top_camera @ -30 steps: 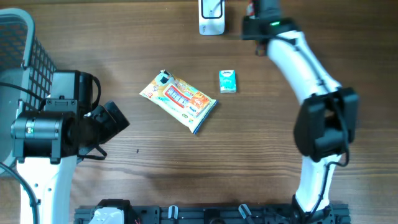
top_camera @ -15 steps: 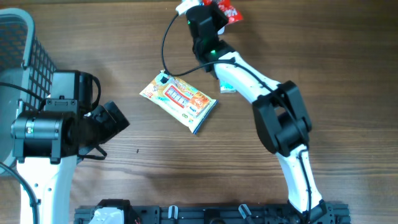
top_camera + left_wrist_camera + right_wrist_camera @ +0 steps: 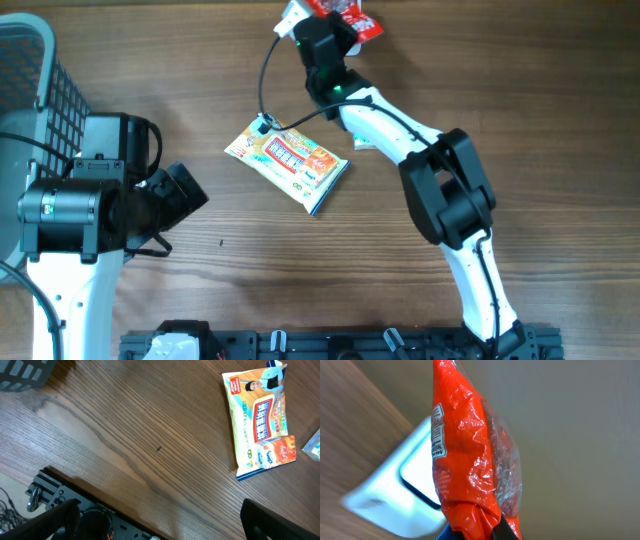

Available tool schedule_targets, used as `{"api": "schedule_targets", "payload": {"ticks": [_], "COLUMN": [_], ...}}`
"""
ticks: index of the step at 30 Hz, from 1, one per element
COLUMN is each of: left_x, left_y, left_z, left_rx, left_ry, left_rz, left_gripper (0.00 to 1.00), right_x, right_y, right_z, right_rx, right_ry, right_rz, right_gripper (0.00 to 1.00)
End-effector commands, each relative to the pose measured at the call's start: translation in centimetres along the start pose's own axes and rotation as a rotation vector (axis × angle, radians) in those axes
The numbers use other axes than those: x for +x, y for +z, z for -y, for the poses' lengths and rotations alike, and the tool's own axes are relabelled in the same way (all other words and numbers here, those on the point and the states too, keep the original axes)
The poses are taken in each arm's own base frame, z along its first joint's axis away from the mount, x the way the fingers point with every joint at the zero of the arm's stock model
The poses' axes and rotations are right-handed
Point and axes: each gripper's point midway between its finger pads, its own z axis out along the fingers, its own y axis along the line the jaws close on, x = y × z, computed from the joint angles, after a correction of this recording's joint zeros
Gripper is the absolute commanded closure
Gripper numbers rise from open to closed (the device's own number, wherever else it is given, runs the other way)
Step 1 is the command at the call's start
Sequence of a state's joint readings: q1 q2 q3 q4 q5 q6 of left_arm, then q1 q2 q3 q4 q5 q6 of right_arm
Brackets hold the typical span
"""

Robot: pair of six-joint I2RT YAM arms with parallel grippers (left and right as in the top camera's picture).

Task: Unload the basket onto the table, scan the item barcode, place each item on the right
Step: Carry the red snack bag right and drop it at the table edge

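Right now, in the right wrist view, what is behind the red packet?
A white scanner with a dark-edged window, on the wooden table. The red packet covers its right part; the rest is visible.

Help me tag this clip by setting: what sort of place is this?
Likely a mock shop checkout on a wooden table: the right tool holds a red snack packet up to a white scanner, and a plastic basket stands at the left edge.

A: What is cut off?
B: The red packet (image 3: 470, 460) is cropped at the bottom edge; its print cannot be read.
A: And blurred?
B: The white scanner (image 3: 405, 490) behind it is blurred.
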State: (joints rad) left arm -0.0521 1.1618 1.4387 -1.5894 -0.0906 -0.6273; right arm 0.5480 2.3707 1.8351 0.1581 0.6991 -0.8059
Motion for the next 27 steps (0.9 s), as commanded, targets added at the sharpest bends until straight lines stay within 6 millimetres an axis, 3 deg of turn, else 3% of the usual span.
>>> {"api": "schedule_targets", "payload": {"ticks": [1,2,5,6,7,10,12,15,19,20,22,23,25,27], "left_x": [0.0,0.0,0.0,0.0,0.0,0.0,0.0,0.0,0.0,0.0,0.0,0.0,0.0,0.0], "left_y": [0.2,0.2,0.2,0.2,0.2,0.2,0.2,0.2,0.2,0.2,0.2,0.2,0.2,0.2], "left_z": [0.0,0.0,0.0,0.0,0.0,0.0,0.0,0.0,0.0,0.0,0.0,0.0,0.0,0.0], "left_rx": [-0.001,-0.001,-0.001,-0.001,-0.001,-0.001,-0.001,-0.001,-0.001,-0.001,-0.001,-0.001,-0.001,-0.001], "left_ry": [-0.017,-0.017,-0.017,-0.017,-0.017,-0.017,-0.017,-0.017,-0.017,-0.017,-0.017,-0.017,-0.017,-0.017], "left_rz": [-0.006,-0.006,-0.006,-0.006,-0.006,-0.006,-0.006,-0.006,-0.006,-0.006,-0.006,-0.006,-0.006,-0.006], "left_gripper": [0.00,0.00,0.00,0.00,0.00,0.00,0.00,0.00,0.00,0.00,0.00,0.00,0.00,0.00], "right_x": [6.9,10.2,19.7,25.3,29.4,38.3,44.1,50.5,55.2,56.0,57.0,56.9,56.5,55.2], "right_y": [2.7,3.3,3.8,3.5,3.1,1.7,-0.2,-2.6,-4.3,-4.2,-3.9,-3.6,-3.6,-3.6], "right_z": [6.3,8.6,12.6,13.3,13.4,12.7,13.9,16.5,18.0,17.8,17.0,16.4,16.4,17.8], "right_rx": [0.192,0.268,0.418,0.431,0.411,0.283,0.319,0.368,0.384,0.360,0.282,0.241,0.209,0.225], "right_ry": [0.083,0.134,0.281,0.318,0.340,0.458,0.587,0.618,0.682,0.727,0.809,0.843,0.860,0.865], "right_rz": [-0.222,-0.317,-0.558,-0.693,-0.791,-0.990,-1.117,-1.246,-1.316,-1.312,-1.300,-1.287,-1.277,-1.242], "right_gripper": [0.96,0.96,0.96,0.96,0.96,0.96,0.96,0.96,0.94,0.80,0.41,0.01,0.00,0.00]}}
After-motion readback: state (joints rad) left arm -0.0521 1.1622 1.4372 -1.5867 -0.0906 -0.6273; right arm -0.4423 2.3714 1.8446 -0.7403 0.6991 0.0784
